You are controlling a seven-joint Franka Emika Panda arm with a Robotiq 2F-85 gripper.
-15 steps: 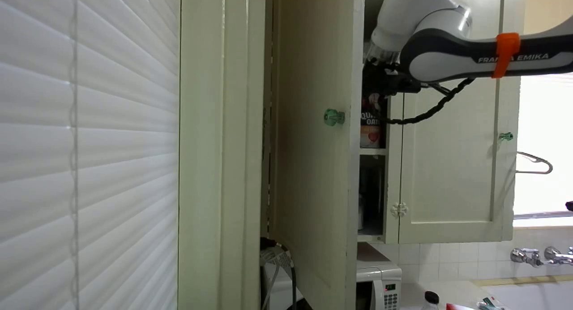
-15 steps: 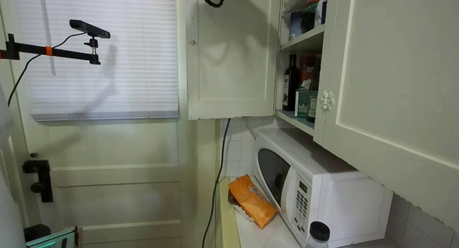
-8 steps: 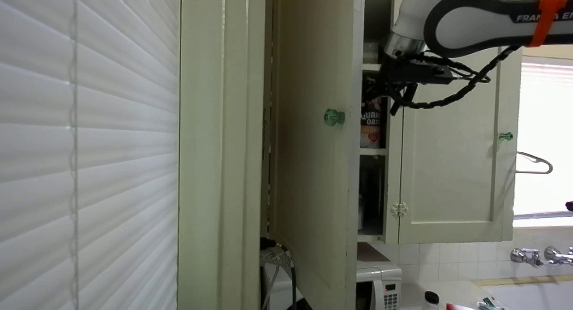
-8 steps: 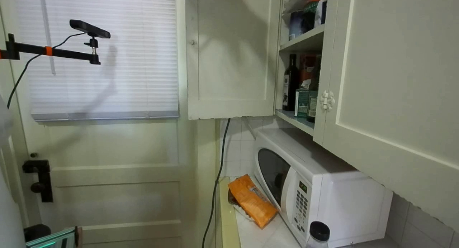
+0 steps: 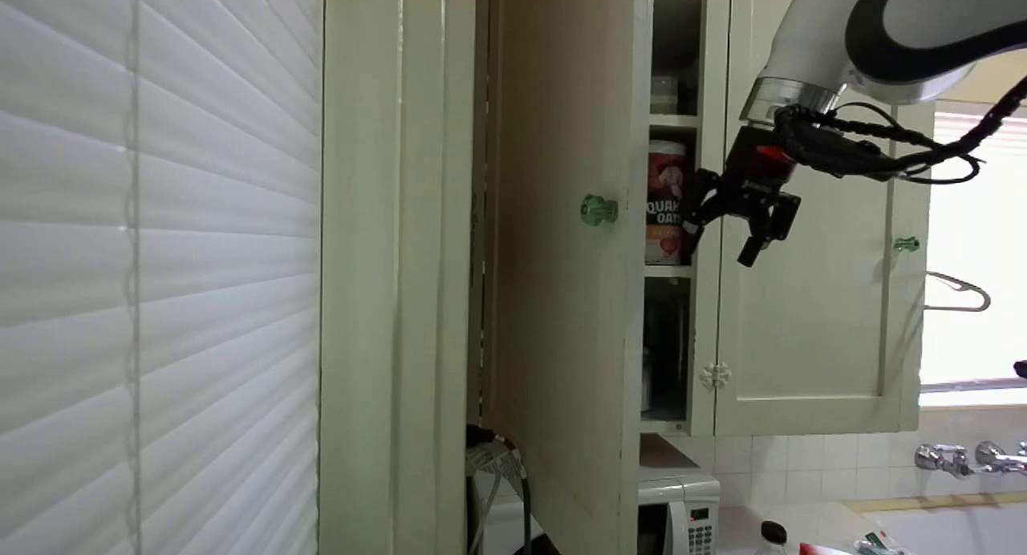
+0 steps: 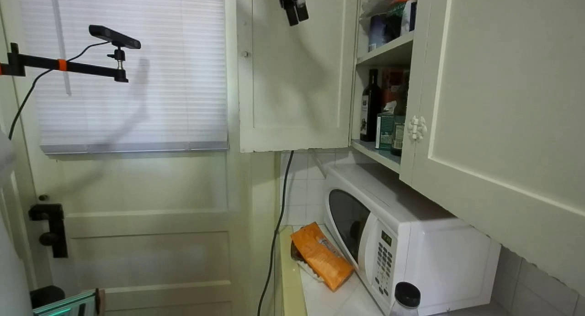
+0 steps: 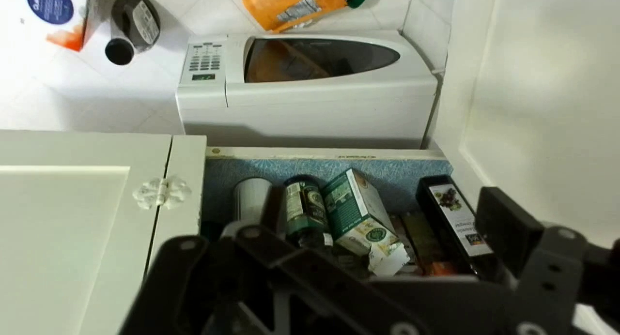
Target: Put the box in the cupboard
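Observation:
The cream-white cupboard (image 5: 562, 314) stands with one door open, its green knob showing. My gripper (image 5: 720, 249) is open and empty in front of the cupboard, fingers pointing down. Its fingers show at the top of an exterior view (image 6: 295, 12), in front of the open door. In the wrist view the open fingers (image 7: 390, 216) frame the lowest shelf. A green-and-white box (image 7: 361, 214) with a torn flap stands there; it also shows in an exterior view (image 6: 385, 131). Another box (image 7: 53, 15), white with a blue oval label, is on the counter, partly cut off.
A dark bottle (image 7: 455, 219), a jar (image 7: 307, 206) and a white can (image 7: 252, 199) share the lowest shelf. An oats canister (image 5: 664, 206) is on the shelf above. A microwave (image 6: 448, 261), an orange bag (image 6: 322, 256) and a black-capped bottle (image 6: 406, 295) are on the counter.
My gripper has drawn back from the cupboard's opening, moving right in an exterior view. Its open fingers have come into sight, and the oats canister is less covered.

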